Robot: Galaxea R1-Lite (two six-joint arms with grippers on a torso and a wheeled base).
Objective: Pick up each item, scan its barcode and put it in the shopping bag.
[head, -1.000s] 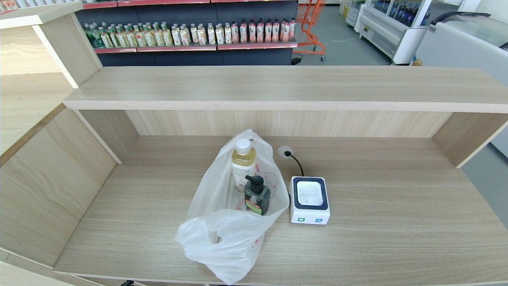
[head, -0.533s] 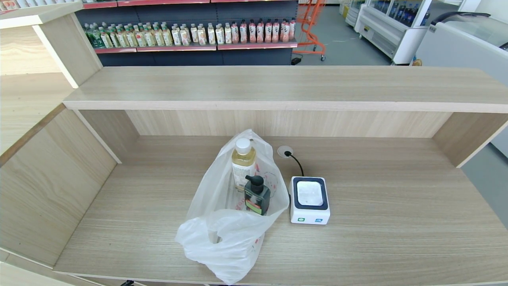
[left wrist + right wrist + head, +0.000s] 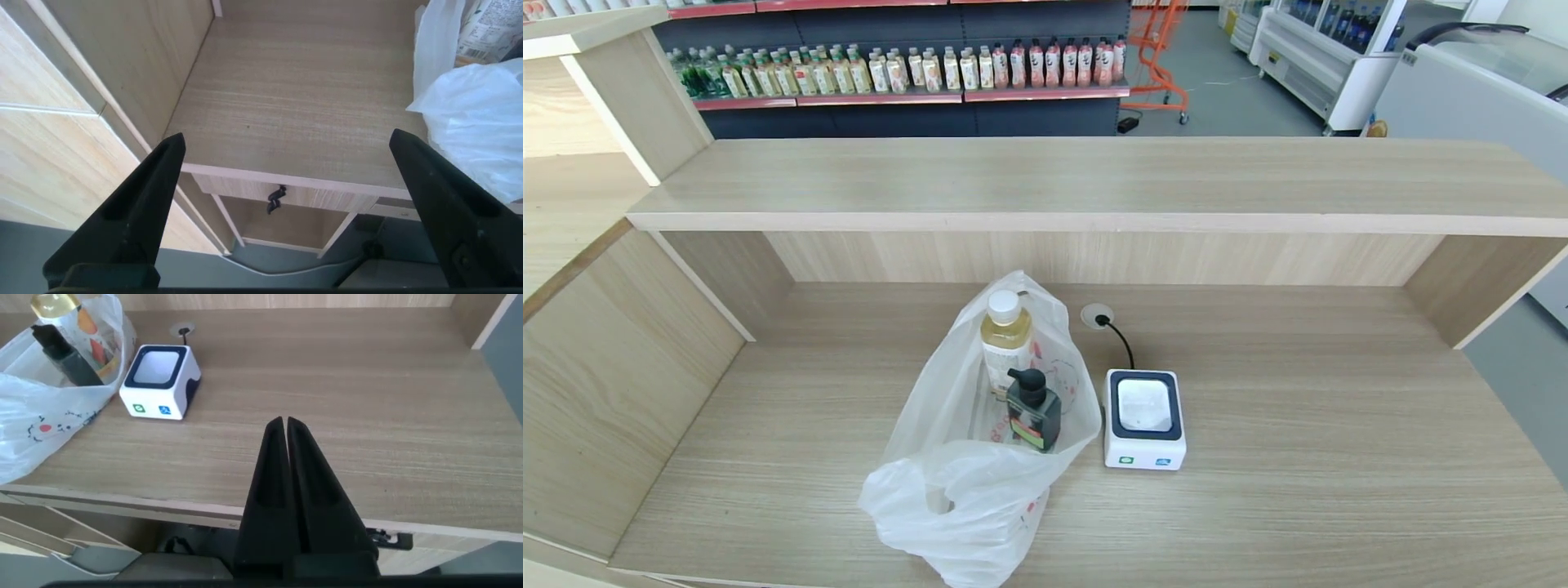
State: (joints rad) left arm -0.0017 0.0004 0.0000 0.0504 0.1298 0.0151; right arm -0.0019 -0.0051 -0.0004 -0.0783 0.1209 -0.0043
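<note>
Head view: labelled bottle (image 3: pixel 1005 347) in bag (image 3: pixel 952 510)

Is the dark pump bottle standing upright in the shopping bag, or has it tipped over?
Upright: the pump bottle stands inside the shopping bag, pump head on top, just in front of the taller bottle.

Bright, even overhead light. Soft, faint shadows beside the scanner (image 3: pixel 1143 416) and under the shopping bag (image 3: pixel 964 506). Pale glare on the scanner window. Head view bends the counter (image 3: pixel 1258 490) edges near the borders.
</note>
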